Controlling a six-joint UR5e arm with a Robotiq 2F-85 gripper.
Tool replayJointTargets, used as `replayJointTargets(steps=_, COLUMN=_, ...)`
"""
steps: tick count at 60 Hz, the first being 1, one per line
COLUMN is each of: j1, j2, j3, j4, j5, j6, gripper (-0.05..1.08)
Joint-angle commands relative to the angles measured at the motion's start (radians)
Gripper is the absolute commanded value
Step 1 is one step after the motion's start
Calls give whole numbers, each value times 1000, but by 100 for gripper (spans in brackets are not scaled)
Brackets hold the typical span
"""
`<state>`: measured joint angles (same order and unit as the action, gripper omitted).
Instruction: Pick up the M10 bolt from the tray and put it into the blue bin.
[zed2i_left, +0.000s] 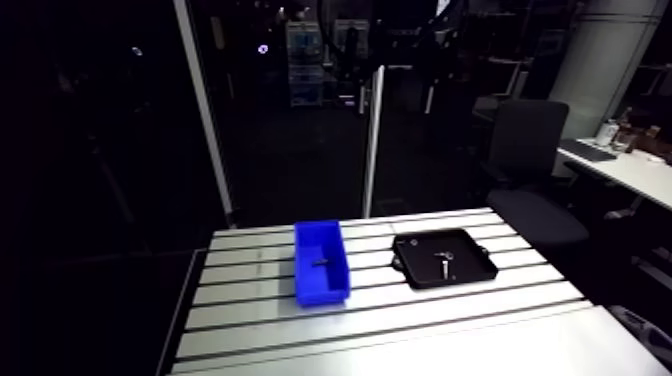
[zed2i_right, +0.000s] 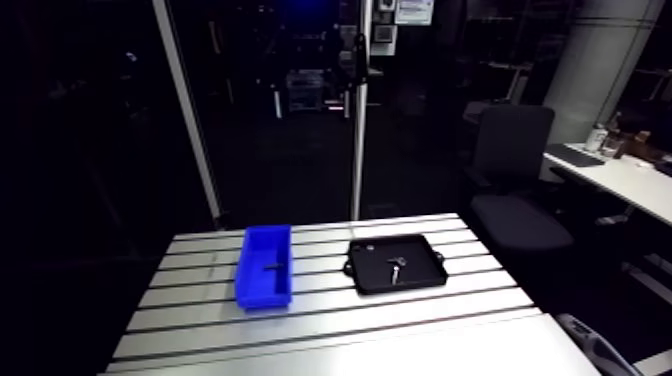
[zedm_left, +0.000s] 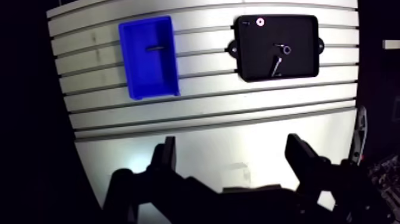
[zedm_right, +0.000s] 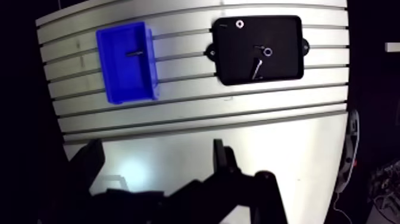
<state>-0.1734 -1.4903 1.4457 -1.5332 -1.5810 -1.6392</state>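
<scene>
1. Bench (zedm_left: 208, 113): slotted aluminium top. Both containers stand on its far half, and the near half is bare metal.
2. Gripper (zedm_left: 233, 156): held high above the near part of the bench. Its two dark fingers (zedm_left: 165, 156) are spread wide apart with nothing between them. It is well apart from the tray and the bin.
3. Tray (zedm_left: 297, 30): shallow, black and rectangular, with a small tab on its left and right sides. It sits flat on the bench, to the right of the bin and near it, but not touching.
4. M10 bolt (zedm_left: 276, 65): a bright metal shaft lying flat on the tray floor. It is about midway between the tray's left and right walls, in the near half, and set at a slight slant.
5. Ring-shaped part (zedm_left: 286, 50): lies just beyond the bolt's far end. Whether it is a nut or a washer cannot be told.
6. Washer (zedm_left: 259, 21): a small pale ring in the tray's far-left corner, well apart from the bolt.
7. Blue bin (zedm_left: 146, 71): open-topped and rectangular, with its long side running near to far, standing left of the tray.
8. Dark part (zedm_left: 157, 47): a short, thin piece lying crosswise on the bin floor in the far half. It is too small to identify.
</scene>
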Motion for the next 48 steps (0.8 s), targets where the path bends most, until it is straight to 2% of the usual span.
replayJointTargets(steps=1, j1=0, j2=-14, j3=9, j4=5, j5=-3, j6=20, gripper=1)
replayJointTargets(steps=48, j1=0, j2=-14, j3=8, j4=3, j5=-4, j6=20, gripper=1)
